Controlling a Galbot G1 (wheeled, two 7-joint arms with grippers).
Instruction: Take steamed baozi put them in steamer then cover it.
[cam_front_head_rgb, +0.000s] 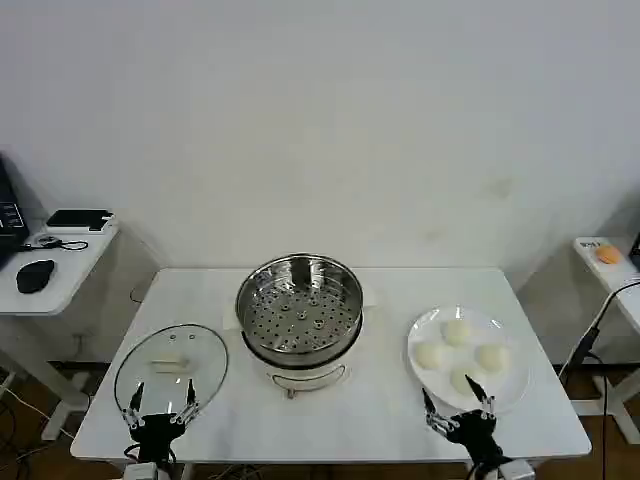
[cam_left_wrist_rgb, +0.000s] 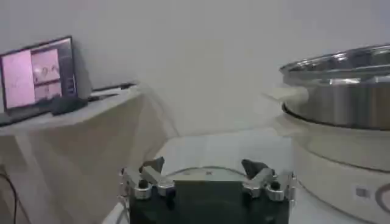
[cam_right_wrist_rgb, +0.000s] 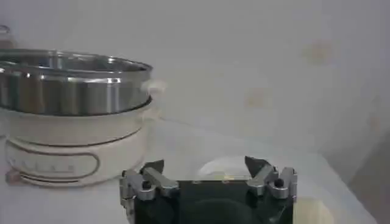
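Steamer is sitting at the centre of the white tabletop, its shiny steel pot uncovered and its perforated floor bare, with the white base resting on short legs. Four baozi are lying together on a white plate at about three o'clock from the steamer, well apart from it; the buns are grouped close, one toward the back, one on each side and one toward the front. At roughly eight o'clock from the steamer a clear glass lid is lying flat on the tabletop.

Left tool is hanging at the near edge of the tabletop, at six o'clock from the lid, its two dark fingertips standing wide apart and gripping nothing. In the left wrist view the same tool is pointing past the steamer's steel wall, with a monitor sitting on a side table beyond.

Right tool is hanging at the near rim of the plate, at six o'clock from the buns, its fingers also spread wide and holding nothing. In the right wrist view this tool is facing the plate's rim, with the steamer standing off to one side.
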